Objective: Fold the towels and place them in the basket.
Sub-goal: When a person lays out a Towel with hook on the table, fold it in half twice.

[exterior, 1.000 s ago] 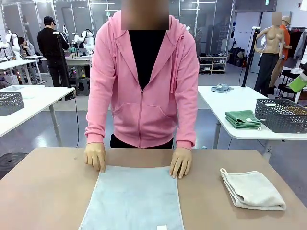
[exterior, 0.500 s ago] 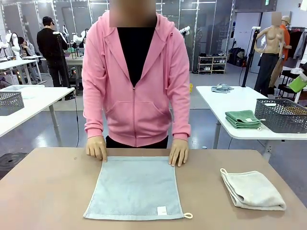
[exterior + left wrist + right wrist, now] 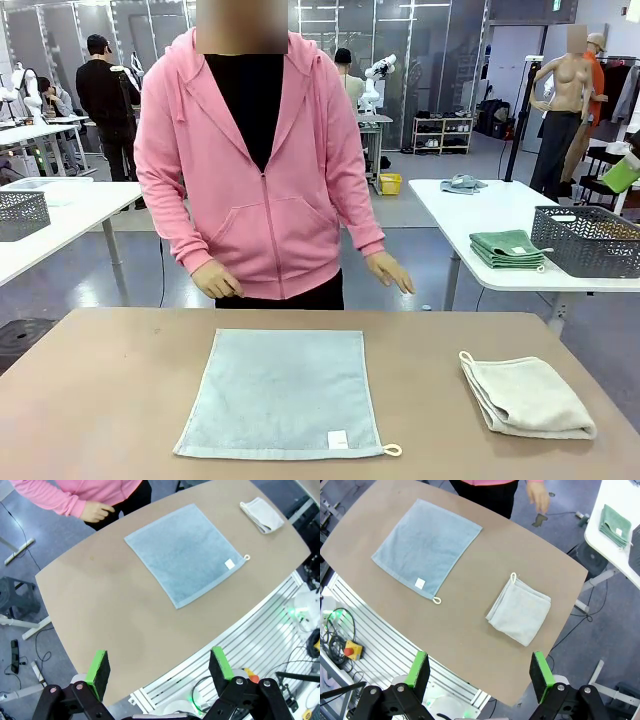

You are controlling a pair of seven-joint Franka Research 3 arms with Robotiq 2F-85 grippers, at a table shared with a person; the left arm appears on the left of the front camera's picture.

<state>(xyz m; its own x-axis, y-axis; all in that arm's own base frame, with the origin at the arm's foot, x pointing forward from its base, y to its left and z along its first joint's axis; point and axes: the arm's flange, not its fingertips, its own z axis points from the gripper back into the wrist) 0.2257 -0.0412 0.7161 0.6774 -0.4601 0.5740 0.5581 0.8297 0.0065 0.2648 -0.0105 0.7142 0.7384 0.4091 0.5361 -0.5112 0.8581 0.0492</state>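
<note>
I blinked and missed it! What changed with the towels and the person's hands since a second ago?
The person pulled the blue towel toward their side until it lay fully flat on the table, then let go. One hand and the other hand are now lifted off it, and the person has shifted sideways. The folded beige towel stayed where it was.

We see a person (image 3: pixel 260 150) in a pink hoodie standing at the far side of the brown table (image 3: pixel 100 400). Folded green cloths (image 3: pixel 508 248) lie on a white side table (image 3: pixel 450 215) to the right, and a yellow bin (image 3: pixel 390 183) sits on the floor farther back.
</note>
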